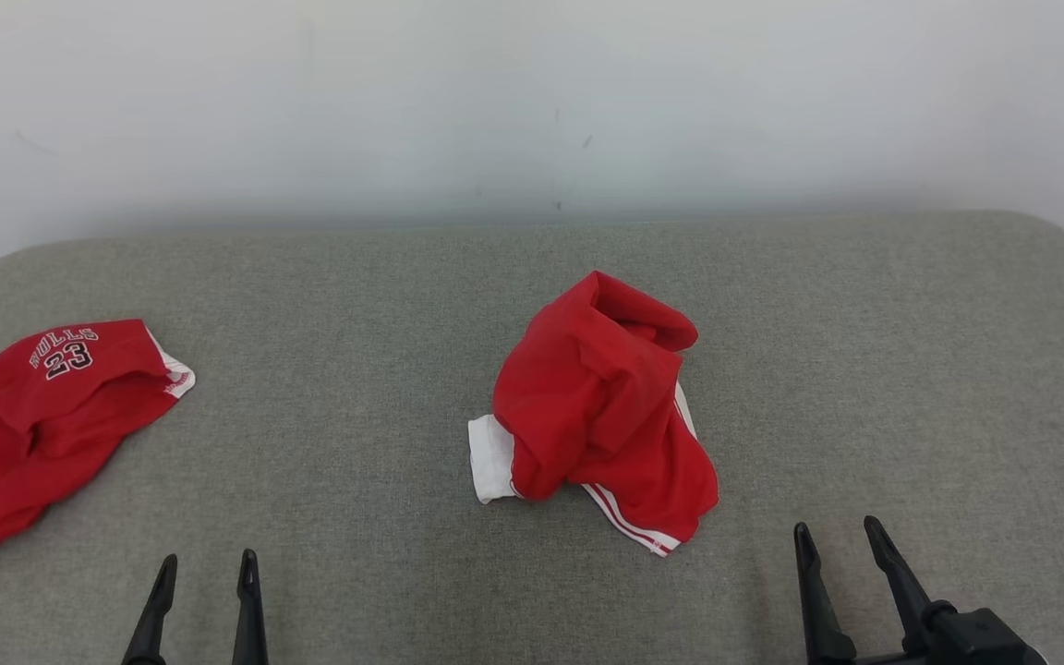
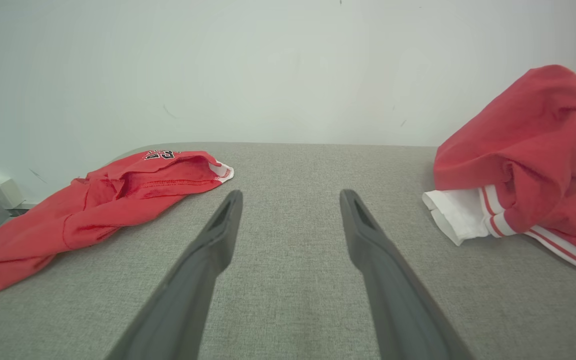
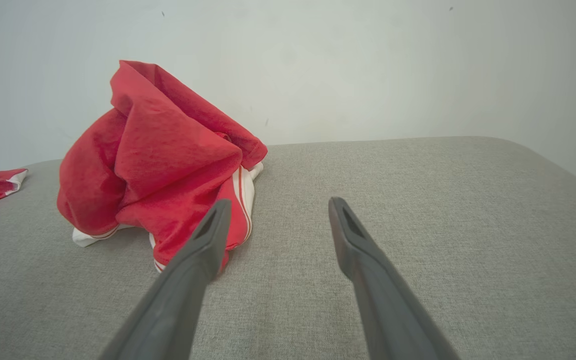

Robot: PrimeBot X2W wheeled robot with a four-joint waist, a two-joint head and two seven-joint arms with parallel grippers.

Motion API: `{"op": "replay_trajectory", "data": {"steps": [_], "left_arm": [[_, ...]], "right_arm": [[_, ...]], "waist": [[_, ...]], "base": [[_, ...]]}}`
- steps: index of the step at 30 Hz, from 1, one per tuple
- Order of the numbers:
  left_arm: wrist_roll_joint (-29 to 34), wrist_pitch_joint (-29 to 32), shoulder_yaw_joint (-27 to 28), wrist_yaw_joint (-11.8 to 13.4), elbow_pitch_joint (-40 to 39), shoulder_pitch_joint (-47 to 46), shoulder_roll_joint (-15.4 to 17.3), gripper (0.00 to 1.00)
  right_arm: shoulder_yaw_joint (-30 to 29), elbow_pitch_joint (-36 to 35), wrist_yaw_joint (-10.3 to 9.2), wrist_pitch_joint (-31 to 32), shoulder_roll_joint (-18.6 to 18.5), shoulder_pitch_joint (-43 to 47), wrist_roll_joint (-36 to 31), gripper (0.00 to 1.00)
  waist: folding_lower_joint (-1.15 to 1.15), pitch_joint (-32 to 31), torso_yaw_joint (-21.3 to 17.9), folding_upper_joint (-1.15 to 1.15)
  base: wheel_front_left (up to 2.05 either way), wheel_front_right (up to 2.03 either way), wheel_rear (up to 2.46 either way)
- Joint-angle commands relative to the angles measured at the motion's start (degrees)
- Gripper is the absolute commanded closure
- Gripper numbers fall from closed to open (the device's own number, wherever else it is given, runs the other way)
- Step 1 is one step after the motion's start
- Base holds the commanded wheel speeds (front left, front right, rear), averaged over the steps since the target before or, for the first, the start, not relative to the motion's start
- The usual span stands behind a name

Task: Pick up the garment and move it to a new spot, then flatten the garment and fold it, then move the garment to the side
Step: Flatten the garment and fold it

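Two — garment (image 1: 597, 406), "BULLS 23" jersey (image 1: 42, 425)

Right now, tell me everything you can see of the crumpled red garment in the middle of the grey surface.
The crumpled red garment is soft, matte-looking cloth, red with white trim: a white band sticks out at its left, and red-and-white stripes run along its near hem. It lies bunched in a heap, folded over itself and peaked at the top, near the middle of the grey padded surface. Nothing but that surface touches it.
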Motion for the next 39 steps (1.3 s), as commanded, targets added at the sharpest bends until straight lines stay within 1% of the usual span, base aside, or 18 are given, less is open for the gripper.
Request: {"op": "replay_trajectory", "data": {"steps": [1,6,11,13,16,20,21,24,25,28,29,30,34,39], "left_arm": [[0.00,-0.21,-0.07,0.01,0.11,0.38,-0.14,0.00],[-0.46,-0.21,-0.24,0.09,0.21,0.14,-0.14,0.00],[-0.79,-0.21,-0.64,0.07,0.06,-0.61,-0.13,0.00],[-1.01,-0.21,-0.92,0.05,0.08,-1.11,-0.13,0.00],[-1.25,-0.21,-1.48,0.03,0.22,-1.73,-0.12,0.00],[-1.65,-0.21,-2.33,-0.01,0.39,-2.81,-0.12,0.00],[-1.73,-0.21,-2.57,-0.02,0.52,-3.03,-0.12,0.00],[-1.92,-0.21,-3.08,-0.04,0.91,-3.34,-0.12,0.00],[-2.03,-0.21,-3.44,-0.06,1.18,-3.61,-0.12,0.00],[-2.16,-0.21,-3.87,-0.08,1.52,-3.69,-0.12,0.00],[-2.21,-0.21,-3.93,-0.08,1.54,-3.63,-0.11,0.00],[-2.23,-0.21,-3.92,-0.08,1.54,-3.53,-0.11,0.00],[-2.35,-0.21,-3.71,-0.08,1.55,-2.61,-0.13,0.00],[-2.06,-0.21,-3.88,-0.08,1.56,-1.10,-0.12,0.00]], "right_arm": [[-0.10,-0.05,-0.12,-0.25,0.06,0.34,-0.34,0.00],[0.43,0.73,-0.12,-0.25,0.06,-0.65,0.46,0.00],[1.30,3.70,-0.12,-0.24,0.06,-3.81,-0.26,0.00],[1.21,6.04,-0.12,-0.24,0.04,-6.13,-0.86,0.00],[0.64,11.22,-0.12,-0.17,0.05,-10.69,-1.74,0.00],[-0.16,20.79,-0.12,-0.17,0.05,-17.21,-3.33,0.00],[-0.47,24.07,-0.12,-0.14,0.07,-18.41,-3.45,0.00],[-0.52,30.63,-0.12,-0.16,0.07,-22.64,-3.83,0.00],[-0.45,35.55,-0.12,-0.16,0.07,-24.50,-3.18,0.00],[0.52,41.17,-0.12,-0.12,0.07,-27.15,-1.66,0.00],[0.88,42.30,-0.12,-0.12,0.08,-27.68,-1.42,0.64],[1.20,43.04,-0.12,-0.12,0.13,-27.98,-0.93,1.00],[1.55,42.42,-0.12,-0.15,-0.01,-28.32,0.17,1.00],[-0.16,36.99,-0.12,-0.16,0.03,-25.48,-1.04,1.00]], "waist": [[0.00,-0.04,0.16,0.00],[0.00,0.18,0.86,0.00],[0.00,1.05,1.77,0.00],[0.00,1.71,2.38,0.00],[0.00,2.83,3.48,0.00],[0.00,4.36,5.09,0.00],[0.00,4.62,5.53,0.00],[0.00,5.03,6.53,0.00],[0.00,5.06,7.11,0.00],[0.00,4.84,7.79,0.00],[0.00,4.73,7.91,0.00],[0.00,4.62,7.97,0.00],[0.00,3.67,7.68,0.00],[0.00,1.78,6.38,0.00]], "base": [[0.00,0.00,0.00],[0.00,0.00,0.00],[0.00,0.00,0.00],[0.00,0.00,0.00],[0.00,0.00,0.00],[0.00,0.00,0.00],[0.00,0.00,0.00],[0.00,0.00,0.00],[0.00,0.00,0.00],[0.00,0.00,0.00],[0.00,0.00,0.00],[0.00,0.00,0.00],[0.00,0.00,0.00],[0.00,0.00,0.00]]}}
